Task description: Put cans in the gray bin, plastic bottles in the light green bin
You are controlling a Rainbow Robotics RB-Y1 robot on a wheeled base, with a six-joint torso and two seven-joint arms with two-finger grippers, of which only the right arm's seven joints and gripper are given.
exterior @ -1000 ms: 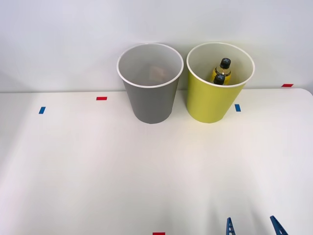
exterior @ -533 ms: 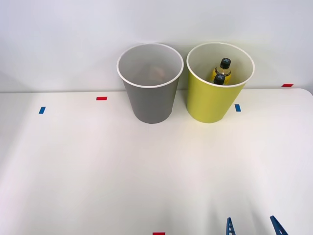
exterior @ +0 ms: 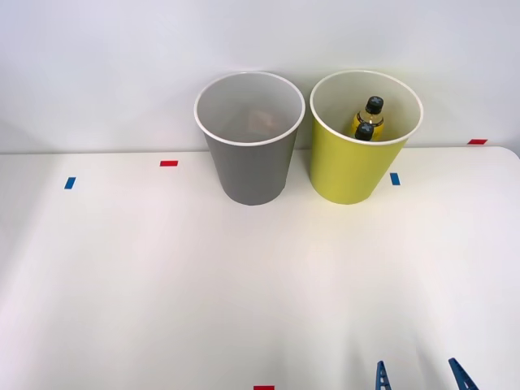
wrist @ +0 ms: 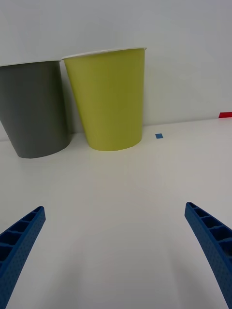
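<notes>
The gray bin (exterior: 249, 162) stands at the back of the white table, with the light green bin (exterior: 357, 158) just to its right. Two plastic bottles with black caps (exterior: 370, 119) stand inside the light green bin, one with yellow contents. Something pale and faint lies deep in the gray bin; I cannot tell what it is. My right gripper (exterior: 421, 376) is open at the table's front edge, well short of both bins, with nothing between its blue ribbed fingers (wrist: 21, 241). In the wrist view the gray bin (wrist: 36, 113) and light green bin (wrist: 108, 101) stand side by side ahead.
Small tape marks dot the table: red (exterior: 168, 163), blue (exterior: 70, 183), blue (exterior: 395, 179), red (exterior: 477, 141) and red (exterior: 263, 387) at the front edge. A plain wall rises right behind the bins.
</notes>
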